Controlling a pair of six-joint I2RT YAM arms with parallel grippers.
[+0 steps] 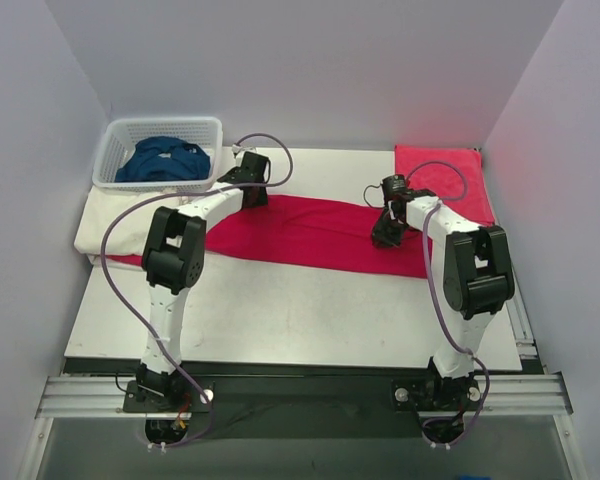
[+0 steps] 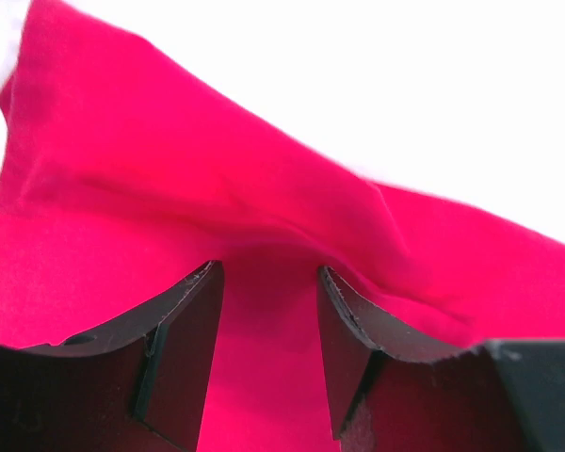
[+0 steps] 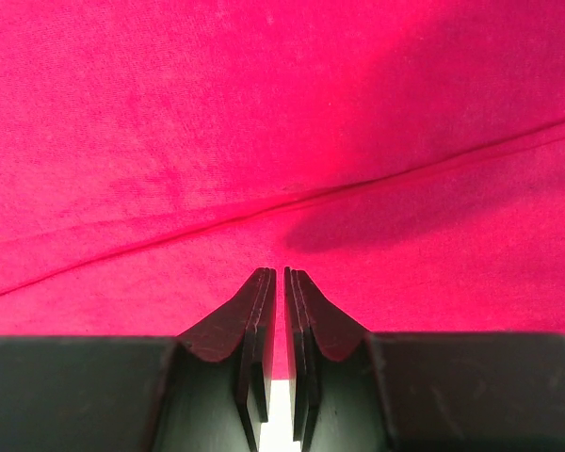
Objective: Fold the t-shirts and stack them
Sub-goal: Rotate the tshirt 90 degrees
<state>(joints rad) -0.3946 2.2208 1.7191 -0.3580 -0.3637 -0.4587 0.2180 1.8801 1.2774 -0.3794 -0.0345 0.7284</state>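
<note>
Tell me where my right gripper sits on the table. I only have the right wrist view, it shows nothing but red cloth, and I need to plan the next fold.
Observer: The right gripper is shut and down near the right end of the red t-shirt, which lies as a long band across the table.
Operator: Where is the left arm?
Observer: The left gripper is open, over the far edge of the band near its left end.
Operator: Any other shirts waiting?
Observer: A blue t-shirt sits bunched in the white basket at the far left corner.
</note>
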